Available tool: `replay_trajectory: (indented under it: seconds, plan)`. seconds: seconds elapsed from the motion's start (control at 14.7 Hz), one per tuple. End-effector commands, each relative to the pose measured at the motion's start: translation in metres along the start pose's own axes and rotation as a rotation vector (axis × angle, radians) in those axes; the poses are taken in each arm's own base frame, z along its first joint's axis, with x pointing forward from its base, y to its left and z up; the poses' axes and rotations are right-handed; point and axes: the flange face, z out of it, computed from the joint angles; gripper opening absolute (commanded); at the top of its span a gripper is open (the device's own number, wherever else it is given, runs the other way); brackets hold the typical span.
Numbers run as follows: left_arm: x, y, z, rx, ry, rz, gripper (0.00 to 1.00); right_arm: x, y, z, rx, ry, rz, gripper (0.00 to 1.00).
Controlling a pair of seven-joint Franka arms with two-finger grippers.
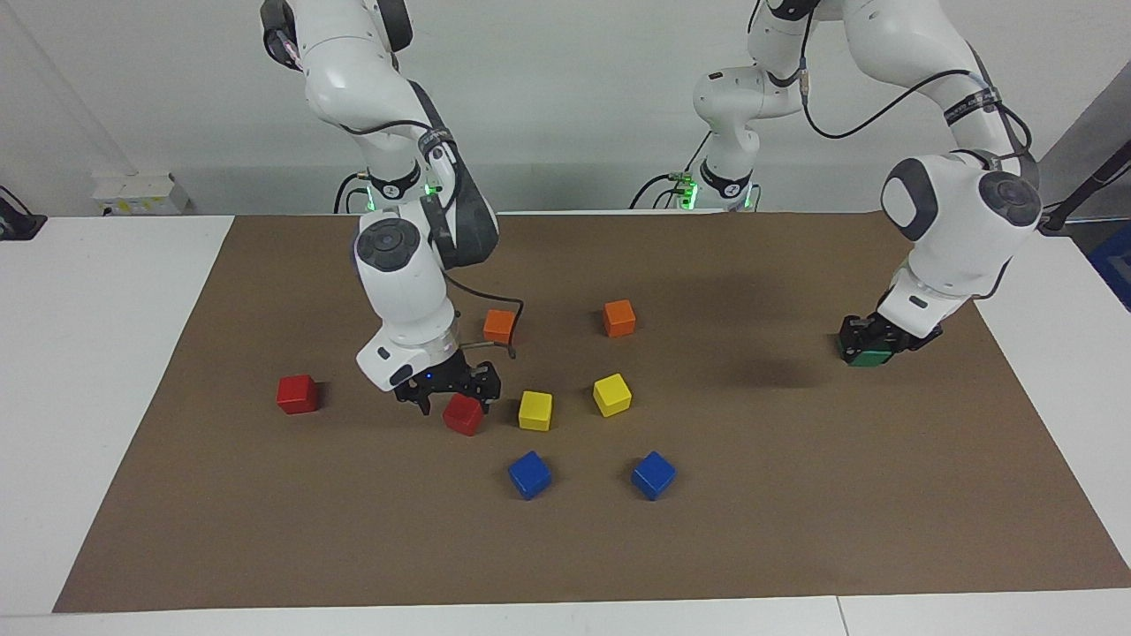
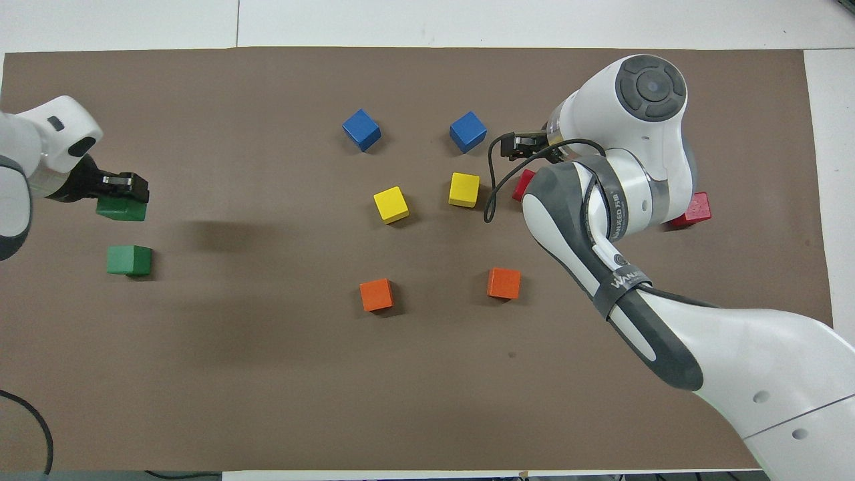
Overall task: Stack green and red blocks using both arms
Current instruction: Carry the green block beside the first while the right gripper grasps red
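The facing view shows the left gripper clamped on a green block, held over the spot where the overhead view shows a second green block lying alone on the mat at the left arm's end. In the facing view only one patch of green shows under the fingers, so the lying block cannot be told apart there. In the overhead view the held block sits under the left gripper, drawn apart from the lying one.

The right gripper hangs well above a red block, its fingers spread wide; they do not touch the block. In the overhead view the right arm's wrist covers most of this red block and the gripper shows only partly. The second red block lies well apart toward the right arm's end, and the overhead view shows most of it past the arm.

A brown mat covers the white bench. On the mat lie two yellow cubes, two orange cubes and two blue cubes. A pale wall stands past the arms' bases.
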Motion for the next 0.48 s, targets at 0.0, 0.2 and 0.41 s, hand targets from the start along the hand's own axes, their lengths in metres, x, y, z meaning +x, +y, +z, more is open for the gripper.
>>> replay_trajectory:
  seconds: [0.0,0.2,0.41]
  plan:
    - [-0.027,-0.04,-0.001,-0.008,0.013,0.012,0.0,0.006,0.007,0.004,-0.043,-0.002,0.057,1.0]
    - [-0.049,-0.057,0.02,0.005,0.051,-0.015,0.0,0.002,0.013,0.018,-0.072,-0.039,0.145,1.0]
    - [-0.066,-0.054,0.042,0.003,0.078,-0.03,0.0,0.001,0.008,0.03,-0.074,-0.047,0.26,1.0]
